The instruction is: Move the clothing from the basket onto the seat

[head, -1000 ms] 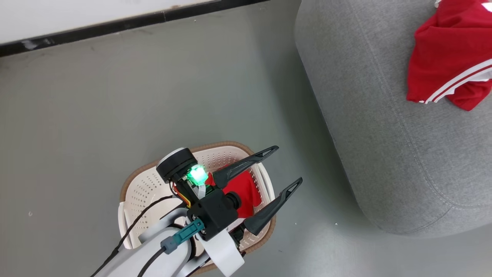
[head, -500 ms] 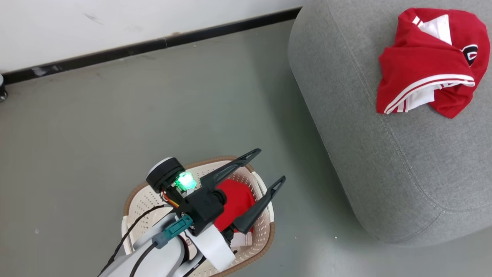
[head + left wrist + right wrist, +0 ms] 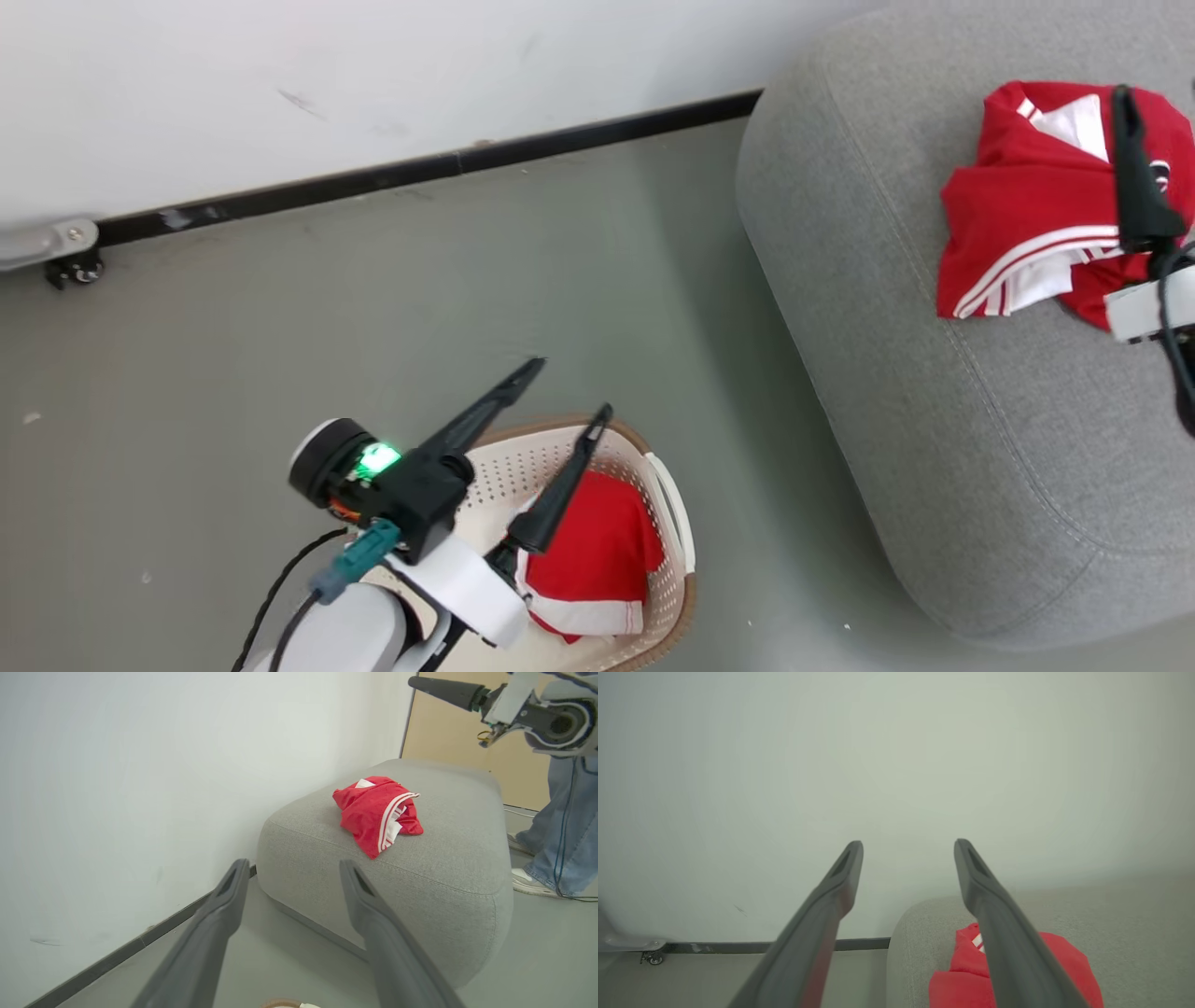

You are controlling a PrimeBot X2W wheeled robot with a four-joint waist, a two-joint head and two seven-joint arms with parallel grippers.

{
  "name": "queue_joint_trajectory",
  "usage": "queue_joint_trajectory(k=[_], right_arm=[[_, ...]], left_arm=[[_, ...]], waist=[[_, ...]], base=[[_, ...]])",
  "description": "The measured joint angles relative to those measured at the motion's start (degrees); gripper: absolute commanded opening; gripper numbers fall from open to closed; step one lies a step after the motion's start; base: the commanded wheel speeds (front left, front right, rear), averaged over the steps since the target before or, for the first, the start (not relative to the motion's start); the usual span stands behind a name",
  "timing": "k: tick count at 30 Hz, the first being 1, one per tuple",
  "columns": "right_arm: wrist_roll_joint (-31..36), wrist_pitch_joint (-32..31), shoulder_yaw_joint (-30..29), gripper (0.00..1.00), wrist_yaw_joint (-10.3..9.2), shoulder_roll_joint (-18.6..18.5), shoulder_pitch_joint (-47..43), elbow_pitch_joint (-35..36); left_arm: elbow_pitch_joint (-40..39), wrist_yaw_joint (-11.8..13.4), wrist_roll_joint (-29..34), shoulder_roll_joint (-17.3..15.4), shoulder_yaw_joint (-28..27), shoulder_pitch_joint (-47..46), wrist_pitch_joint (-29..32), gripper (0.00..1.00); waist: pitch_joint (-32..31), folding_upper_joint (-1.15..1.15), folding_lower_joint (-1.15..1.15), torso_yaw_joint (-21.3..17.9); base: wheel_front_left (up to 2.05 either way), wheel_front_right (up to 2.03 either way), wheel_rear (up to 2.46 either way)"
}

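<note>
While the left gripper [image 3: 572,385] hangs over the far rim of the basket [image 3: 509,457] with jaws spread and empty, one jersey [image 3: 597,551] lies crumpled inside against its right wall. The right gripper [image 3: 909,843], likewise spread and empty, hovers above the other jersey [image 3: 1018,196], which lies bunched on the sofa [image 3: 887,373] near its far edge.

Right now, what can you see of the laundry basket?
The cream-white perforated plastic laundry basket, rounded with a brown rim and a slotted side handle, stands upright on the grey floor, apart from the grey fabric sofa. A crumpled red jersey with white stripes lies inside. The open left gripper hangs over it, hiding its left part.
</note>
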State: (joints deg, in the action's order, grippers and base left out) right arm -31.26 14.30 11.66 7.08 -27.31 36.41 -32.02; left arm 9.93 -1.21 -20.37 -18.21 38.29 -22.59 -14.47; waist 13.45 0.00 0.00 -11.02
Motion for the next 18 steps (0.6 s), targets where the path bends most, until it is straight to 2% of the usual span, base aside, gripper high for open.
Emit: queue_joint_trajectory(k=[11,18], right_arm=[[5.8,0.0,1.6,1.0,0.0,7.7,-5.7,5.7],[9.3,0.0,0.5,1.0,0.0,10.4,-9.9,7.2]], left_arm=[[-1.5,3.4,-0.7,0.5,-6.4,4.6,0.0,1.0],[-1.7,4.9,-1.2,0.5,-9.9,7.4,0.0,1.0]], waist=[[-3.7,0.0,0.0,3.2],[-5.9,0.0,0.0,4.8]], base=[[0.0,0.0,0.0],[0.0,0.0,0.0]])
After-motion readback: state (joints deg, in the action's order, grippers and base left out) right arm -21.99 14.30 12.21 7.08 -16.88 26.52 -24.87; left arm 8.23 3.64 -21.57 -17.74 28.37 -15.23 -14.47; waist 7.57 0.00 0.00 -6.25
